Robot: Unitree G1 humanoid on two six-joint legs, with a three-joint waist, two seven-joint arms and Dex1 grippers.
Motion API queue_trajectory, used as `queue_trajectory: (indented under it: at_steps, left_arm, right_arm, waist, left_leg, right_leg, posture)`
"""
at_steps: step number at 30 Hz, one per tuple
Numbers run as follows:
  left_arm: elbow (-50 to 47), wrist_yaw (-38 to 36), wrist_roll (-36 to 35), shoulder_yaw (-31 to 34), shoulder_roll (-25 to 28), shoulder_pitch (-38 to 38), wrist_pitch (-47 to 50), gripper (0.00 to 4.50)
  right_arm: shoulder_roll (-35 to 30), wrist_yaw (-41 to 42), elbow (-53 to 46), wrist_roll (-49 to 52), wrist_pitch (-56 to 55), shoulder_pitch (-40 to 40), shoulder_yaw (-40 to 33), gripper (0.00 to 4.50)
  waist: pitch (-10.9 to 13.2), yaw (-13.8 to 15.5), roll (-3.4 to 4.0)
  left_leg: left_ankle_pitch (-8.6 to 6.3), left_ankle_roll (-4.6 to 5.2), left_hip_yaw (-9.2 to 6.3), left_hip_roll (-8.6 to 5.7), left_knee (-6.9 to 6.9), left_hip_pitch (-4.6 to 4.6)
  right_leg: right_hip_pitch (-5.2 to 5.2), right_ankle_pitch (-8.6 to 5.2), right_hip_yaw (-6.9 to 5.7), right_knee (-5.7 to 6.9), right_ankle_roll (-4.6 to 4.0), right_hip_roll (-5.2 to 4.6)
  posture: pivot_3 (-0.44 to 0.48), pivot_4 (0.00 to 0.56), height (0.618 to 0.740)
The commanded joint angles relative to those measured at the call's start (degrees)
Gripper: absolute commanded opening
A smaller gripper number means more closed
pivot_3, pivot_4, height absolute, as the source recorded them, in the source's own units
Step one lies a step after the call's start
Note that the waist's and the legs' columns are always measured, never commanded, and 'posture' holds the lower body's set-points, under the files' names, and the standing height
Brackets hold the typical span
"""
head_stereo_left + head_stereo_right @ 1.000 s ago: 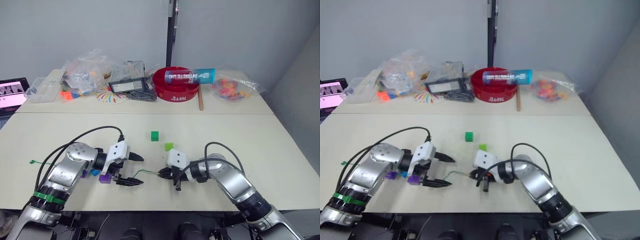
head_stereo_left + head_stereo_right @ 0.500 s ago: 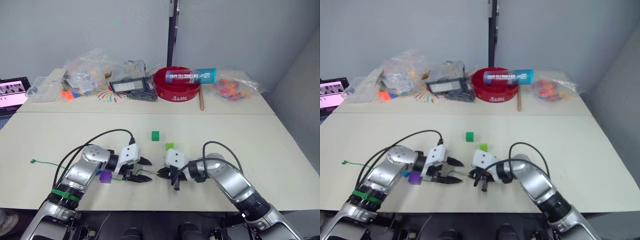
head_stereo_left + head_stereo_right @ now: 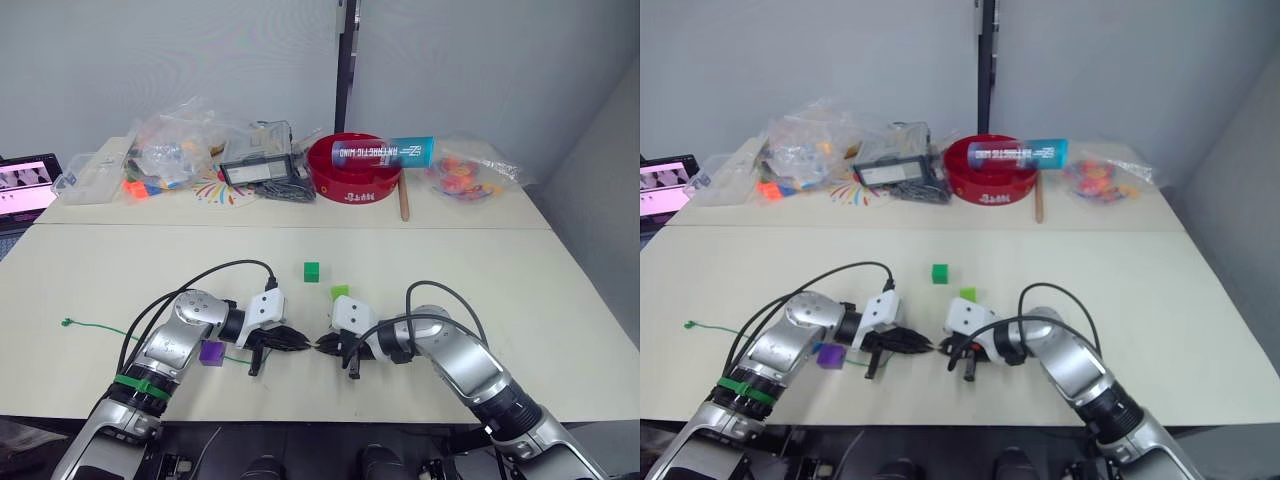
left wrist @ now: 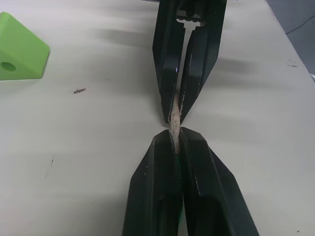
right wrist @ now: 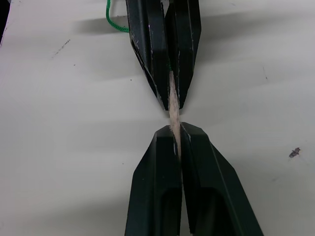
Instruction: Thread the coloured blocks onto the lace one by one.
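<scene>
Two grippers meet tip to tip at the near centre of the smooth, matt cream tabletop (image 3: 480, 270), both pinching the pale, stiff, needle-like tip (image 4: 173, 114) of the thin green cord lace (image 3: 95, 326). In the wrist views the left gripper (image 3: 299, 342) and right gripper (image 3: 326, 346) each have their black tapered fingers pressed together on that tip, with a short stretch bare between them. Judgement: this looks like a hand-over of the needle end, so one claw can let go while the lace stays controlled.

From the left gripper the cord trails toward 9 o'clock across the table to a small knot.

A purple plastic cube (image 3: 211, 352) sits beside the left forearm, close to the cord's line; whether it is already threaded cannot be told. A dark green cube (image 3: 311, 270) lies at 12 o'clock from the grippers, well apart. A light green cube (image 3: 339, 292), hard-edged with a round bore visible in the left wrist view, lies nearer, at roughly 1 o'clock, unthreaded.
</scene>
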Motion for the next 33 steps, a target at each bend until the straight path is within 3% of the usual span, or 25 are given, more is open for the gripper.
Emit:
queue_trajectory:
  at_steps: [1, 3, 16, 33]
  left_arm:
    - [-1.21, 0.95, -0.29, 0.73, -0.40, -1.08, -0.04, 0.03]
    - [-1.46, 0.77, -0.43, 0.77, -0.31, -0.99, 0.00, 0.03]
    - [-5.21, -1.92, -4.13, 4.96, 5.66, 1.88, 1.69, 0.00]
    - [-13.07, 1.58, -6.97, 8.61, 8.76, 8.05, 6.07, 0.00]
  right_arm:
    - [0.32, 0.24, -2.62, 0.75, 0.52, -0.17, 0.38, 0.00]
    - [0.56, -0.26, -2.63, 0.81, 0.79, -0.09, 0.00, 0.00]
    - [-4.41, 2.11, -3.43, 6.47, -0.86, 0.19, -8.36, 4.48]
    - [1.15, 9.53, 38.21, -1.70, -22.62, -20.97, -5.71, 4.48]
  waist:
    - [0.00, 0.00, 0.00]
    - [0.00, 0.00, 0.00]
    - [0.00, -0.13, 0.00]
    - [0.02, -0.20, 0.02]
  left_leg:
    - [0.00, 0.00, 0.00, 0.00, 0.00, 0.00]
    - [0.00, 0.00, 0.00, 0.00, 0.00, 0.00]
    - [0.00, 0.00, -0.01, -0.01, 0.01, -0.03]
    - [0.02, -0.02, 0.02, -0.05, 0.03, -0.12]
  right_leg:
    - [0.00, 0.00, 0.00, 0.00, 0.00, 0.00]
    - [0.00, 0.00, 0.00, 0.00, 0.00, 0.00]
    - [-0.02, 0.00, 0.00, 0.00, 0.00, -0.01]
    - [-0.12, 0.02, 0.01, 0.03, 0.00, -0.07]
  posture:
    - [0.000, 0.150, 0.731]
    - [0.000, 0.150, 0.731]
    - [0.000, 0.150, 0.731]
    - [0.000, 0.150, 0.731]
